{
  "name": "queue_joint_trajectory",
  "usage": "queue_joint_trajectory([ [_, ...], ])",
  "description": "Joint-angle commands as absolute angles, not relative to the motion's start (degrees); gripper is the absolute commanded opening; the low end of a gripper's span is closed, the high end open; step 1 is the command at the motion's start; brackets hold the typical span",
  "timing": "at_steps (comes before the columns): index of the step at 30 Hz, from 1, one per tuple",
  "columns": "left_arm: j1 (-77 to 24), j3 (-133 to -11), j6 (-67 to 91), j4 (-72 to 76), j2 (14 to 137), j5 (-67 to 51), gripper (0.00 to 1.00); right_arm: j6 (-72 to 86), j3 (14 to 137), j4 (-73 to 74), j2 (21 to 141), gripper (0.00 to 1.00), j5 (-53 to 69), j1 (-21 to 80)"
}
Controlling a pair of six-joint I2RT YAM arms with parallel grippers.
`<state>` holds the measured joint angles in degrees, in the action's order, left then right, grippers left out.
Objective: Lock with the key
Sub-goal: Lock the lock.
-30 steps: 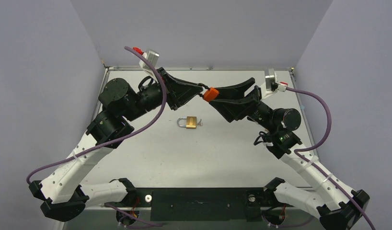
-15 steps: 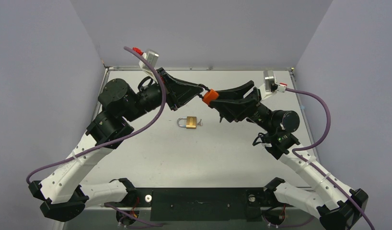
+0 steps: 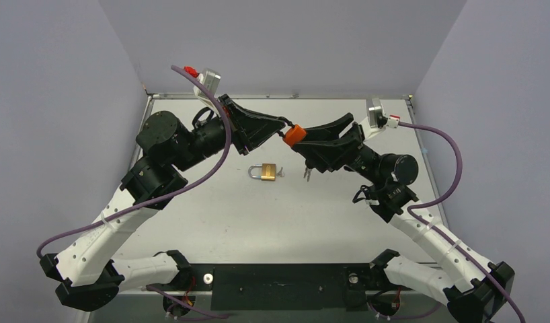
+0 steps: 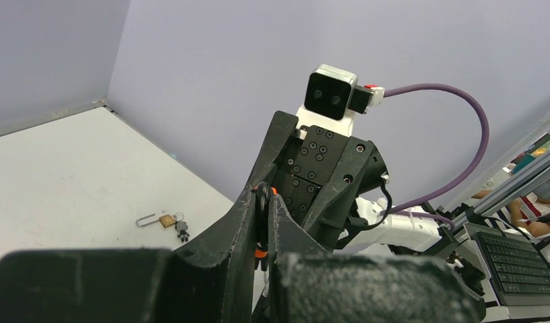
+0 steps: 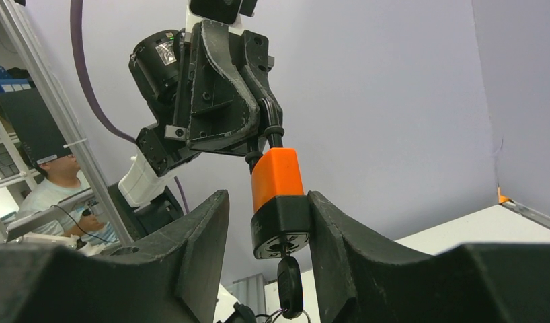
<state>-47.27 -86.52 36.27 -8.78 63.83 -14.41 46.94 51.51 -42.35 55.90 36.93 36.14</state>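
In the orange padlock (image 5: 277,178), a key (image 5: 290,284).

orange padlock (image 5: 277,176) hung shackle-up from left gripper (image 5: 267,131), pinched tight. right gripper (image 5: 267,198) straddled its black base: one finger touching, gap at the other. key (image 5: 290,282) sat in underside.

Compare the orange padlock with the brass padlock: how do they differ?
The orange padlock hangs in the air, its shackle pinched by the left gripper; the brass padlock lies flat on the table, untouched. The orange one has a black base with a key in it; the brass one has a brass-coloured body and a silver shackle. Both are padlocks.
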Motion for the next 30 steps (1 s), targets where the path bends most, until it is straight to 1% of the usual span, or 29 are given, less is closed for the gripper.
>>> queue_joint_trajectory([
  [1, -47.63, -88.06, 36.76, -1.26, 62.71, -12.28, 0.0, 45.85, 52.16, -43.2, 56.1, 0.42, 39.08, 36.76],
  [5, -47.8, -88.19, 36.63, -1.26, 62.92, -12.22, 0.0, 45.38, 52.16, -42.38, 55.91, 0.42, 39.04, 36.78],
  [9, -47.81, -88.11, 36.36, -1.48, 62.81, -12.14, 0.0, 45.18, 52.03, -41.81, 55.22, 0.33, 38.79, 36.67],
  [11, -47.81, -87.98, 36.28, -1.28, 62.69, -12.1, 0.0, 45.15, 52.03, -41.35, 54.77, 0.26, 38.5, 36.59],
  [12, -47.81, -87.8, 36.12, -1.61, 62.59, -12.43, 0.0, 45.21, 52.08, -41.19, 54.63, 0.18, 38.37, 36.5],
  [13, -47.81, -87.72, 36.03, -1.83, 62.49, -12.86, 0.0, 45.4, 52.26, -41.12, 54.31, 0.14, 38.39, 36.53],
  [14, -47.81, -87.39, 35.88, -1.97, 62.4, -13.2, 0.0, 45.6, 52.37, -41.06, 54.14, 0.06, 38.51, 36.5],
  [15, -47.81, -87.2, 35.65, -2.18, 62.03, -13.74, 0.0, 46.01, 52.66, -41.05, 53.96, 0.02, 38.64, 36.48],
  [16, -47.81, -86.66, 35.49, -2.23, 61.86, -13.99, 0.01, 46.25, 52.83, -40.98, 53.79, 0.0, 39.08, 36.48],
  [17, -47.81, -86.35, 35.06, -2.58, 61.34, -14.53, 0.03, 46.7, 53.13, -40.93, 53.55, 0.0, 39.52, 36.5],
  [18, -47.9, -85.73, 34.76, -2.74, 60.99, -14.87, 0.09, 47.03, 53.2, -40.73, 53.18, 0.0, 39.71, 36.49],
  [19, -47.86, -85.53, 34.2, -3.34, 60.4, -15.34, 0.12, 47.11, 53.36, -40.49, 53.0, 0.0, 40.12, 36.48],
  [20, -47.82, -85.39, 33.93, -4.07, 60.13, -15.62, 0.16, 47.11, 53.48, -39.83, 52.78, 0.0, 40.36, 36.52],
  [22, -47.81, -85.75, 32.89, -6.24, 59.59, -16.76, 0.22, 46.88, 53.95, -38.4, 52.23, 0.0, 41.26, 36.49],
  [25, -47.81, -86.86, 31.42, -9.01, 58.98, -17.99, 0.25, 46.73, 54.5, -36.9, 51.92, 0.0, 42.87, 36.55],
  [30, -47.81, -88.9, 30.72, -13.32, 59.79, -20.81, 0.27, 46.47, 54.66, -35.4, 50.96, 0.0, 44.24, 36.64],
])
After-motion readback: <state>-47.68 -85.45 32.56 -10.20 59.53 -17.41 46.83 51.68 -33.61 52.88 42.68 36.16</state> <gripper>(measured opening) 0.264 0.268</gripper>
